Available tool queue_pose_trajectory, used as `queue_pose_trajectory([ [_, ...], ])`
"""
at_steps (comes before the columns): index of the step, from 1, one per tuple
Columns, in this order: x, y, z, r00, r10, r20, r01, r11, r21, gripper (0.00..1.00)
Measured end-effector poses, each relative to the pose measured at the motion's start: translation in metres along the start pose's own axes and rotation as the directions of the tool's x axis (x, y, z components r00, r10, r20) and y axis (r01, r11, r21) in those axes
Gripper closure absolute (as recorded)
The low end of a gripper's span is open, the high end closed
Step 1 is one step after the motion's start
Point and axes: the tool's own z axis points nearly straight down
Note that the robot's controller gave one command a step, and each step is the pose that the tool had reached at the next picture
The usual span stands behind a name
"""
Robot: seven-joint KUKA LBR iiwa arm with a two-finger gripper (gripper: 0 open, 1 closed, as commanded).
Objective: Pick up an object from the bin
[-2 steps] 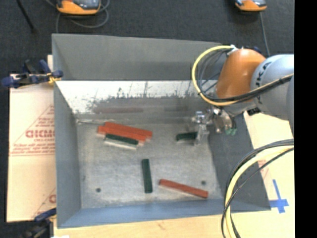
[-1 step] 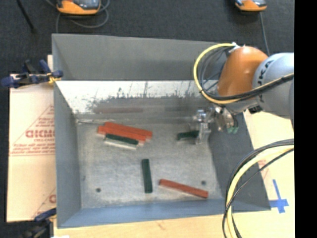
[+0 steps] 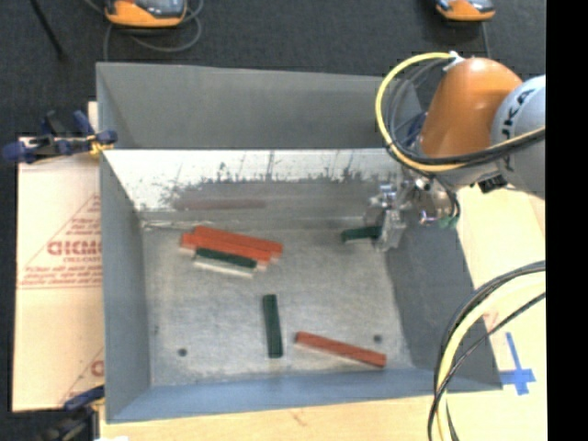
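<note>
Right now the gripper [image 3: 390,226] sits low in the back-right corner of the grey metal bin [image 3: 124,283], close to the right wall and just in front of the back wall. A short dark-green bar [image 3: 356,236] pokes out leftward from the gripper's tip, touching it or v. nearly so. That's prob. the target, but whether it's pinched or merely lying alongside can't be told from this angle. Same for the gripper itself: spread or pressed together, can't tell, since the wrist hardware sits in the way. Well apart from there, toward the left-middle, lies an orange bar [image 3: 231,242] w/ a second dark-green bar [image 3: 223,260] tight against its front side. A lone dark-green bar [image 3: 272,325] lies front-to-back near the centre, and a red-orange bar [image 3: 340,348] lies along the front wall. Risks, as I judge them: any hold looks to be at the bar's very end, not its middle, so on a lift it could swing down or slip out. The corner is tight too, so the bar's free end or the gripper could catch a wall and knock the bar loose. And if nothing is pinched, a lift comes up w/ no bar at all.
</note>
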Motion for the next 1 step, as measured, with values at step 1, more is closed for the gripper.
queue_pose_trajectory([
  [1,-0.0012,-0.0024,-0.0063,1.000,0.003,-0.004,-0.003,1.000,-0.001,1.00],
])
